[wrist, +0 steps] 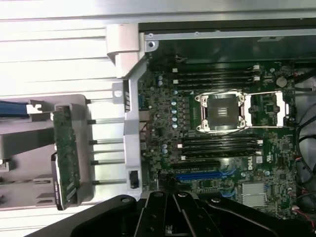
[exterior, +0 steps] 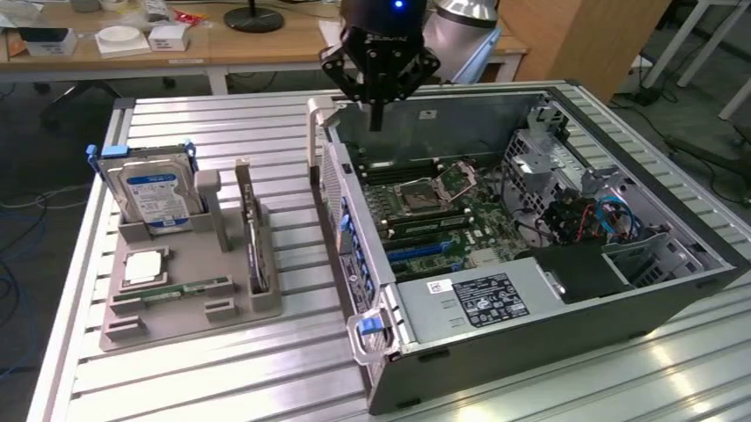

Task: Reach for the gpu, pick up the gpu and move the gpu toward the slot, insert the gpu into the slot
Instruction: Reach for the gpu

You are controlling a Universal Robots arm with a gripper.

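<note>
The gpu, a thin dark card, stands on edge in the grey holder at the exterior view's left. In the wrist view the gpu shows a greenish board face with a metal bracket end. My gripper hangs shut and empty over the left part of the open computer case, well apart from the gpu. Its black fingers are pressed together. On the motherboard lies the blue slot, also seen in the wrist view as the slot.
A blue-labelled hard drive stands upright in the holder beside the gpu. A processor chip and a green memory stick lie flat in it. The case stands on a ribbed metal table. Desks stand behind.
</note>
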